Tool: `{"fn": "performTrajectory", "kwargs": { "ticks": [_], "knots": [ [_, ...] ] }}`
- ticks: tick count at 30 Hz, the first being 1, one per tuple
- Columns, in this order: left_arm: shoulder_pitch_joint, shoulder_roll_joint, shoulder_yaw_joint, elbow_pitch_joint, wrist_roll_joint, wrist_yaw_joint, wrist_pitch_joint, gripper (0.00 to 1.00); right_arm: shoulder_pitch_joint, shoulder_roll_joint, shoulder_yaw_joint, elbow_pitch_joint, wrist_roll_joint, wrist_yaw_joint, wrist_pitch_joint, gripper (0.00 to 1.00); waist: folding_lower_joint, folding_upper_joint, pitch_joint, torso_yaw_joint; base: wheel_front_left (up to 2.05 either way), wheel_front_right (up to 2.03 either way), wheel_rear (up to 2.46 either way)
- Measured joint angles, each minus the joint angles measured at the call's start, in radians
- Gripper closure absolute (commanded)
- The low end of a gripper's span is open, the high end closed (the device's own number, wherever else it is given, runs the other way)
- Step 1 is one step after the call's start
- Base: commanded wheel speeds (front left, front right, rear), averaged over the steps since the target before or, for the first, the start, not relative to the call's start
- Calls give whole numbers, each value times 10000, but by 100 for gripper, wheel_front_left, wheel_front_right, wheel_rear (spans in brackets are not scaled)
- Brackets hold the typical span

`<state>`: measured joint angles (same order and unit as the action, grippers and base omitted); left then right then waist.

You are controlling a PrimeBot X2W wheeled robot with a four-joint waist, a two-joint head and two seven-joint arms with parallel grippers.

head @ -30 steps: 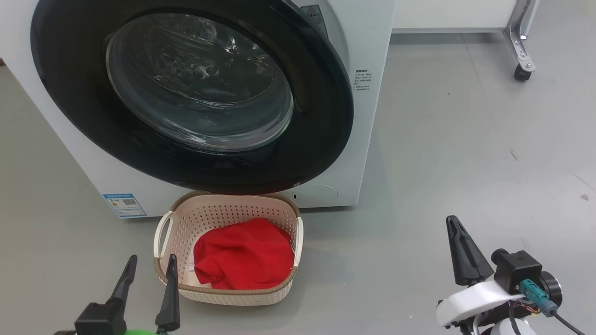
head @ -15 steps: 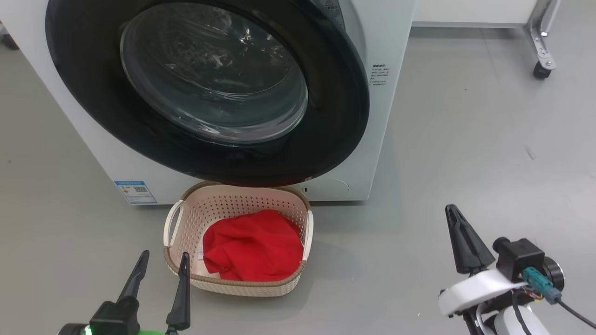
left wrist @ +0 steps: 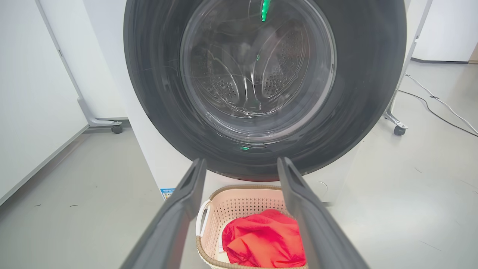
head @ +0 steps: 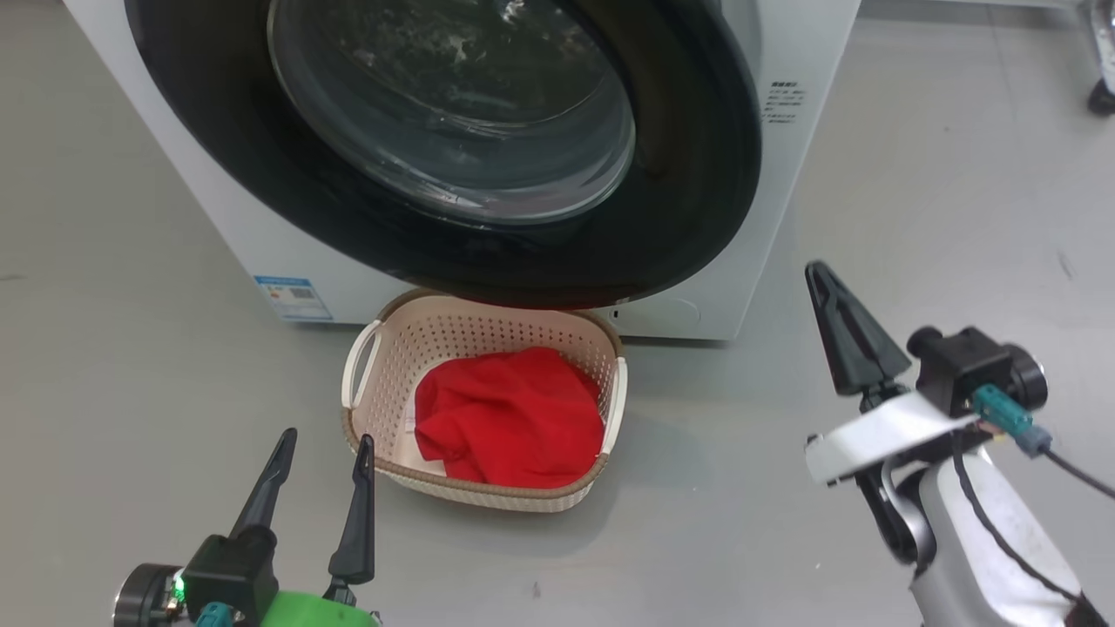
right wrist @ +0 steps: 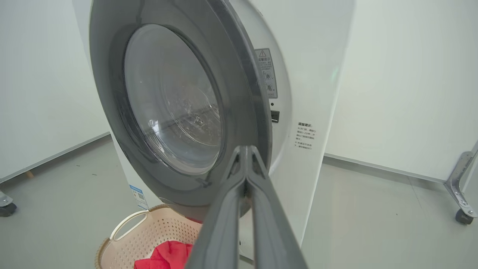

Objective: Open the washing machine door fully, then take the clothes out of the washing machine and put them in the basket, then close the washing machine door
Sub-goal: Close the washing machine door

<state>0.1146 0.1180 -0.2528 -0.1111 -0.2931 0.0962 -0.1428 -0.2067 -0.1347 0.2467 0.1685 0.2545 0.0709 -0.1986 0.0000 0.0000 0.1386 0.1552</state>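
The washing machine (head: 810,52) is white, and its door (head: 697,174) has a wide black rim around a glass bowl. In the right wrist view the door (right wrist: 108,93) stands slightly off the machine's front at its right edge. The cream basket (head: 488,496) sits on the floor under the door with the red clothes (head: 510,418) in it. My left gripper (head: 326,437) is open and empty at the basket's near left corner. In its wrist view its fingers (left wrist: 242,160) frame the basket (left wrist: 209,209). My right gripper (head: 814,270) is shut and empty, right of the basket, pointing at the door's lower edge (right wrist: 245,147).
Grey floor lies all around the machine. A castor (head: 1102,96) of a white frame is at the far right. The left wrist view has castors (left wrist: 117,129) on both sides of the machine and a cable (left wrist: 440,104) on the floor at the right.
The head camera has shifted, so the machine and basket sit further right and higher. My right gripper has come up and closer to the machine's lower right corner, still shut. The left stays open.
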Motion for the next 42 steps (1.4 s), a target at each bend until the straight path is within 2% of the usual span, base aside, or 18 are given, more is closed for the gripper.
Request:
{"fn": "performTrajectory", "kwargs": {
  "ticks": [18,26,42],
  "knots": [
    [-849,-316,-385,-40,0,-44,-276,0,-3397,-90,58,301,-52,245,305,100,0,0,1396,969,0,0,0],
    [-1177,-372,-424,182,2,-44,-449,0,-4102,-395,-61,930,-52,328,301,100,0,0,1802,1261,0,0,0],
    [-1319,-454,-683,497,29,-46,-575,0,-5422,-589,-268,2048,-15,412,245,100,0,0,2023,1499,0,0,0]
  ]
}}
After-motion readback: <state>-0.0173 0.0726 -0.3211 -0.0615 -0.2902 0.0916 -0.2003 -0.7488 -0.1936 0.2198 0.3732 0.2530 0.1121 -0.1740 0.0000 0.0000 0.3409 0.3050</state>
